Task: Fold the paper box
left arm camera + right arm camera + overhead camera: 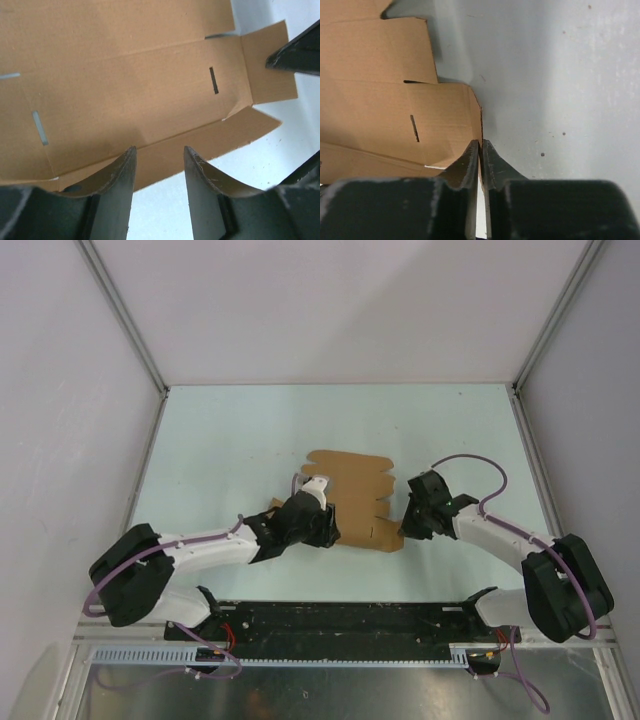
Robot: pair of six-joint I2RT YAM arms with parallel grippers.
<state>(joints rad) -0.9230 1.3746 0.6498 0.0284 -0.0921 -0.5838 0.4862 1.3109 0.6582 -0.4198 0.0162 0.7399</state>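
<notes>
Top external showed the paper box [350, 490] nearly flat, folding barely begun. Right pincer [480, 144] pinched one flap; left pincer [159, 150] stood half open.

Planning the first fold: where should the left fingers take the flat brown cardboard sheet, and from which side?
Probably the long outer flap of the flat brown cardboard sheet, approached from its free edge. The sheet lies flat, so only a thin border fits between the left fingers, and that flap hinges on a crease.
</notes>
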